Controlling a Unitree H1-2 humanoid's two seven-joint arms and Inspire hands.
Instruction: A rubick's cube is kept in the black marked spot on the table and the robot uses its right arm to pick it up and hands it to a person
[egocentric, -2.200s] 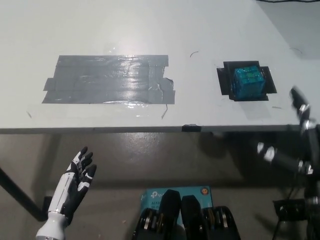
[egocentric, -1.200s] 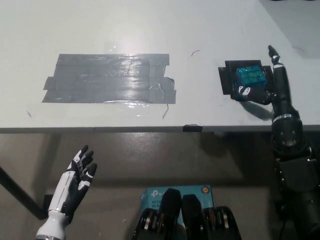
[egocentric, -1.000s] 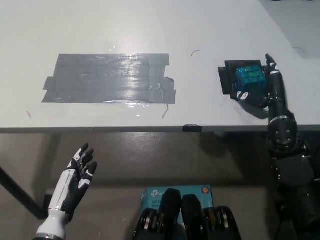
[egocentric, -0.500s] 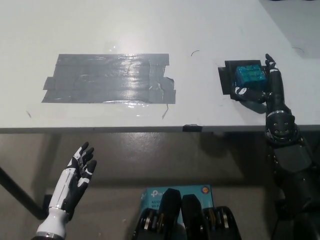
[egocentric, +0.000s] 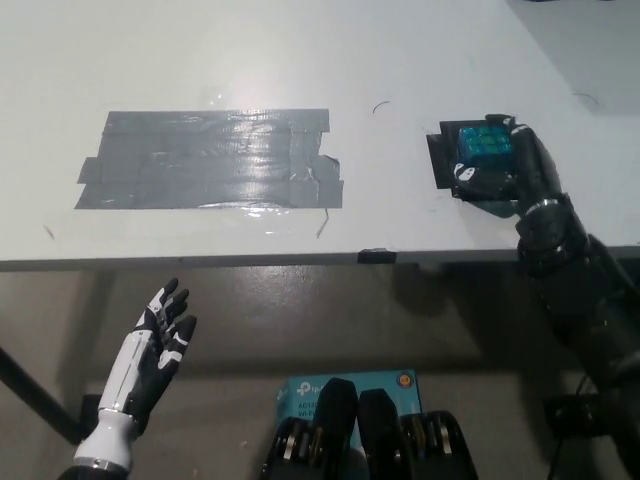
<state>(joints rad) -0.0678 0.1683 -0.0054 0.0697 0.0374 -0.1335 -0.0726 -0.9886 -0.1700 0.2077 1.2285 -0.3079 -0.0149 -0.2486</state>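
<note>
A small blue-green cube with a glossy gridded top sits on a square of black tape near the right edge of a smooth white table; a broad patch of shiny grey tape, laid in overlapping strips with ragged ends, covers the table's left-centre; a short black tab marks the front edge; below the table lies a dull brownish floor, with a teal box near the bottom.

The black right hand reaches in from the lower right over the table's edge, its fingers curled round the cube on the near and right sides, gripping it where it rests on the black square; the white left hand is held in front of the table, slightly above its level, at lower left, palm up, fingers spread and holding nothing.
</note>
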